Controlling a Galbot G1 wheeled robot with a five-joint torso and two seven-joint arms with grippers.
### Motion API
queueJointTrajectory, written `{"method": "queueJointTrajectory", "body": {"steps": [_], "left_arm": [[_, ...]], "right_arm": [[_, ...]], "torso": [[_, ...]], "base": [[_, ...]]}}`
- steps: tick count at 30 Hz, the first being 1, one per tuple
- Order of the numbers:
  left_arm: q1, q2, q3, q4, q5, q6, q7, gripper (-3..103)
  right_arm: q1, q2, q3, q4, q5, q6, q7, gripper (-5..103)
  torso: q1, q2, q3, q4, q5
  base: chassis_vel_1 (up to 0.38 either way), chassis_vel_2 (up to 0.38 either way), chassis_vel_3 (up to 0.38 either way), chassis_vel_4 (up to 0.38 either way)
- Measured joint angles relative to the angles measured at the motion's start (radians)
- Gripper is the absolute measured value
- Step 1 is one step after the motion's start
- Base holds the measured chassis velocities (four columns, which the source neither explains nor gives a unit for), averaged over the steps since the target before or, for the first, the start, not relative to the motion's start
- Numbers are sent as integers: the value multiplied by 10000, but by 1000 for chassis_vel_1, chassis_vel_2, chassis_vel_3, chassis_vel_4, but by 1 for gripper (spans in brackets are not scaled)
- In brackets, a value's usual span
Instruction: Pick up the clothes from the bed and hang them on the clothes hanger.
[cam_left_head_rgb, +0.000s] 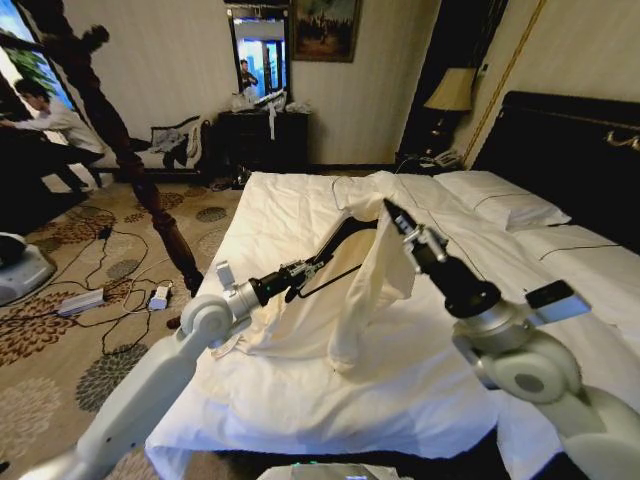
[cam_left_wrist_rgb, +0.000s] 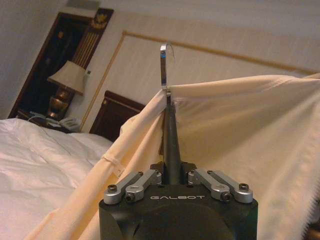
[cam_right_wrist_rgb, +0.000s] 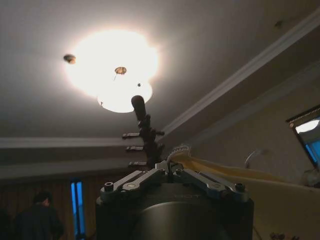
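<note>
Here both arms reach forward, clothes (cam_left_head_rgb: 375, 270) draped between.

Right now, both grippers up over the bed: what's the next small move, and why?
Probably the right gripper should pull the cream thin-fabric shirt further over the dark slim-armed hanger held by the left gripper; the shirt hangs bunched, its tail lying on the white bed.

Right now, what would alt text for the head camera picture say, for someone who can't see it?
Two robot arms hold a cream shirt up above a white bed: the right gripper pinches the fabric at its top, while the left gripper grips a dark clothes hanger tucked inside the garment. A tall dark wooden stand rises left of the bed.
</note>
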Motion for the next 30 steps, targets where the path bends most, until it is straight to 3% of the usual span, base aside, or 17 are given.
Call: {"method": "queueJointTrajectory", "body": {"steps": [7,14,16,18,21,23,25,30], "left_arm": [[-650,-80,966,111,279,-111,-509,16],[-602,-474,1085,-16,508,-181,-692,16],[-591,-523,937,-58,479,-181,-692,16],[-582,-512,843,-68,450,-182,-687,16],[-553,-361,511,-72,311,-189,-675,16],[-548,-335,451,-74,278,-194,-673,16],[-540,-297,278,-82,187,-224,-664,16],[-549,-295,-106,-4,85,-254,-563,16]], "right_arm": [[-236,37,-49,-63,-322,-68,-131,0],[-446,134,-79,-13,-663,-115,10,0],[-586,171,-126,7,-1078,-369,481,-3],[-661,183,-128,33,-1316,-642,836,2],[-838,221,-183,288,-1723,-1747,2369,19],[-845,235,-220,376,-1665,-1927,2615,24],[-898,259,-315,609,-1503,-2572,3209,29],[-1301,190,-364,635,-2143,-3061,3169,51]], "torso": [[-1,0,0,5,-1],[-1,0,0,2,-1],[-1,1,-1,2,-1],[-1,1,-1,2,0],[-1,0,0,3,0],[-1,0,0,3,-1],[-1,1,-1,4,-2],[0,1,-1,1,-1]], "base": [[0,0,0,0],[0,0,0,0],[0,0,0,0],[0,0,0,0],[0,0,0,0],[0,0,0,0],[0,0,0,0],[0,0,0,0]]}}
